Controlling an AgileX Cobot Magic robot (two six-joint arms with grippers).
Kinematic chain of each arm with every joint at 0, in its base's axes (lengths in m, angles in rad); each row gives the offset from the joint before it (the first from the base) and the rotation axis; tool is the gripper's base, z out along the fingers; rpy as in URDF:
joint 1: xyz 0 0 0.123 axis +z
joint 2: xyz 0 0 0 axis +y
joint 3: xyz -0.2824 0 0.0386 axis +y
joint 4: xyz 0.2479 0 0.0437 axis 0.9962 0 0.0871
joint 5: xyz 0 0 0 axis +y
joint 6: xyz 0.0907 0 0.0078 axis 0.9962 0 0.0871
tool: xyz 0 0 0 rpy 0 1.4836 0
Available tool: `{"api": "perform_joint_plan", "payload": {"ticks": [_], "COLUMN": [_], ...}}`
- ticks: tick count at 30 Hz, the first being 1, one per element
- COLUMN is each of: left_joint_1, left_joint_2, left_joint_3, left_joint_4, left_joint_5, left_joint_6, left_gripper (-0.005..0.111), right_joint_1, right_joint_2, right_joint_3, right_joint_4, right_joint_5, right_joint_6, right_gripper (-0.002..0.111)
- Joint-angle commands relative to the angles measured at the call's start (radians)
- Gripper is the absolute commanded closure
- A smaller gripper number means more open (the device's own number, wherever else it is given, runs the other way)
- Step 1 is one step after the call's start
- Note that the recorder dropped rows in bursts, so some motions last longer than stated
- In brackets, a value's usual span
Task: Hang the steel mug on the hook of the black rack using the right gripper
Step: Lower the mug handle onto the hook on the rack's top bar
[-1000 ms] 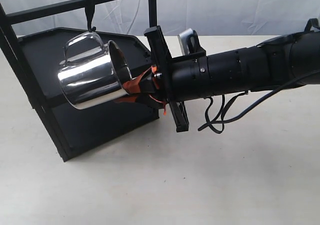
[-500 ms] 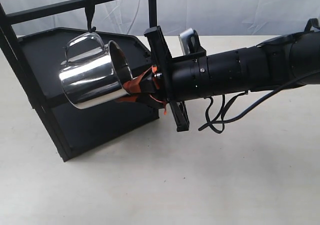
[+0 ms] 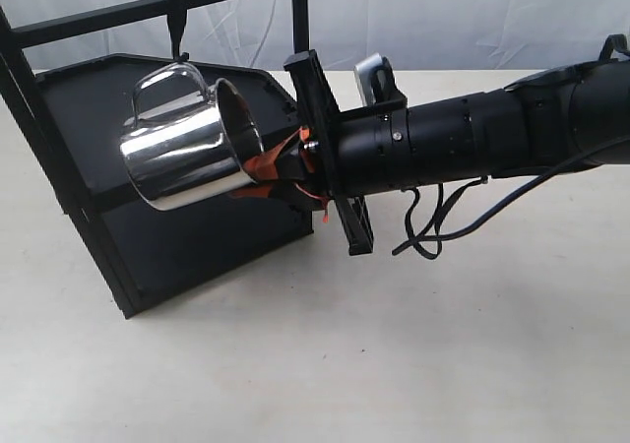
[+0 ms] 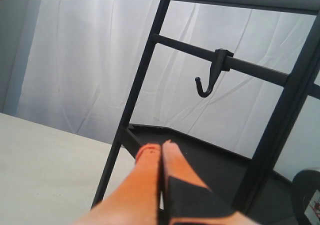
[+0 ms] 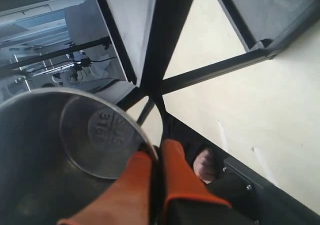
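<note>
Since a second ago the steel mug (image 3: 182, 143) has crept slightly right and up, its handle loop now just beside the hook (image 3: 176, 31); the right arm barely shifted. Black rack (image 3: 197, 221) fills the left of the exterior view, its left and top edges cut off. Right gripper (image 3: 264, 167) reaches in from the right, orange pads clamped on the mug's rim, one finger inside; mug held tilted, mouth toward the arm. Whether the loop touches the hook tip is hard to tell. Left gripper (image 4: 161, 150) pads pressed together, empty, with a hook (image 4: 209, 80) on the crossbar ahead. Right wrist view: mug interior (image 5: 75, 140) cropped, stamped base text unreadable.
</note>
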Motion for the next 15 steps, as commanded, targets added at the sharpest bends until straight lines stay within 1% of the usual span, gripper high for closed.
{"api": "perform_joint_plan", "payload": {"ticks": [1,15], "left_joint_1": [-0.002,-0.002], "left_joint_2": [0.004,0.004], "left_joint_3": [-0.002,-0.002], "left_joint_4": [0.0,0.0], "left_joint_5": [-0.01,-0.01], "left_joint_6": [0.0,0.0], "left_gripper": [0.107,0.107], "right_joint_1": [-0.005,-0.005], "right_joint_2": [-0.002,-0.002], "right_joint_3": [-0.046,-0.054], "right_joint_4": [0.019,0.019], "right_joint_5": [0.02,-0.018], "right_joint_6": [-0.012,0.0], "right_gripper": [0.109,0.109]}}
